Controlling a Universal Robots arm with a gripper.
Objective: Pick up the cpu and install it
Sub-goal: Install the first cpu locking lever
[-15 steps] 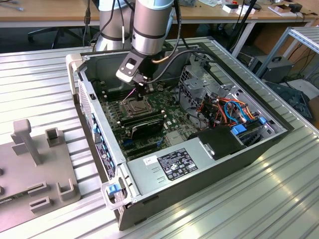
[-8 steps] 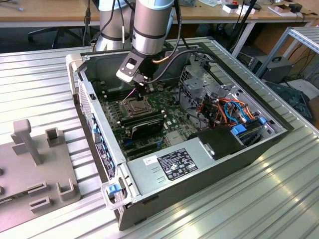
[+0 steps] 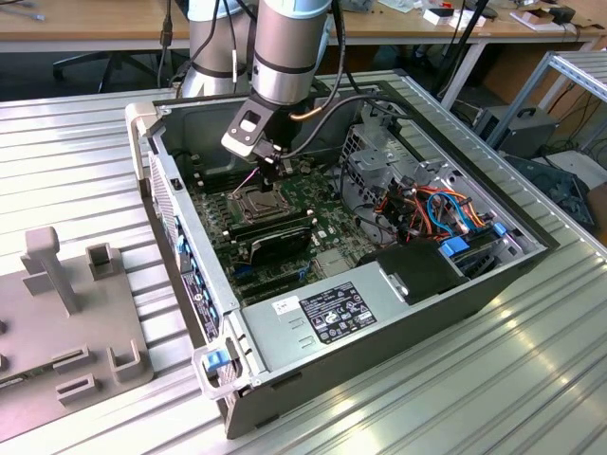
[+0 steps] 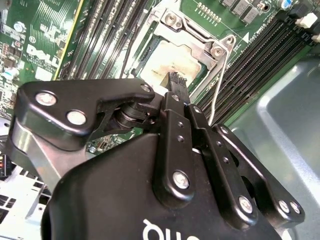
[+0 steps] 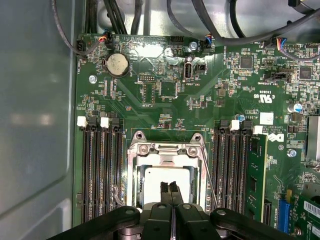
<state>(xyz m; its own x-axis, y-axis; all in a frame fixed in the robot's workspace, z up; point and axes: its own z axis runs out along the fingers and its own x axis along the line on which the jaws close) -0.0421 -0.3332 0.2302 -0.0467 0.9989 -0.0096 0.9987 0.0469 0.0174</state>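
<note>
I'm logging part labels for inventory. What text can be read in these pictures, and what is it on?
Power supply label: too small to read.
White print on the motherboard: too small to read reliably.
White lettering on the gripper: cut off at the picture's edge.
Nothing can be quoted with confidence.

Exterior view overlooks the open grey computer case (image 3: pixel 379 365); both wrist views sit close above its metal-framed square socket (image 5: pixel 165 149) (image 4: pixel 172 20).

My arm (image 3: pixel 285 43), at the upper middle of the exterior view, is a silver-grey tube with a dark joint band and a black cable (image 3: pixel 327 112) looping off it. In both wrist views my gripper (image 5: pixel 170 189) is matte black linkage bars pinned with silver screws (image 4: pixel 180 179), with white lettering on its body in the second.
</note>
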